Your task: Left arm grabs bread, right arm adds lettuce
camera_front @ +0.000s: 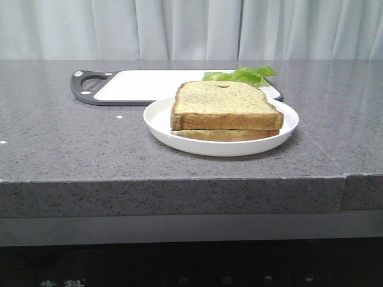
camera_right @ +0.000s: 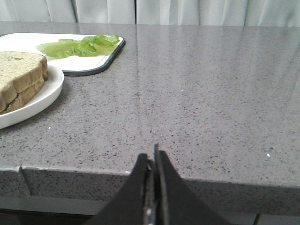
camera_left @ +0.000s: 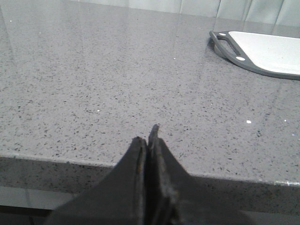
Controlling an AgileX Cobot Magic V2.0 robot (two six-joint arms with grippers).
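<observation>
on the white plate (camera_front: 157, 122) the bread (camera_front: 220, 103) sits stacked on a thinner slice (camera_front: 227, 135), handy to lift; behind the plate, the lettuce (camera_front: 242, 75) waits on a cutting board (camera_front: 137, 86). left gripper (camera_left: 147, 138) and right gripper (camera_right: 151, 157) hang pinched closed, empty, off the counter's near edge. grey speckled counter (camera_front: 72, 143), pale curtains (camera_front: 119, 27) behind.

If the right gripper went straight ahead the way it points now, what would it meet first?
Most likely nothing but bare countertop. The right gripper, fingers together, points across open grey surface toward the curtain. The plate, bread and lettuce lie off to one side, though depth is uncertain.
</observation>
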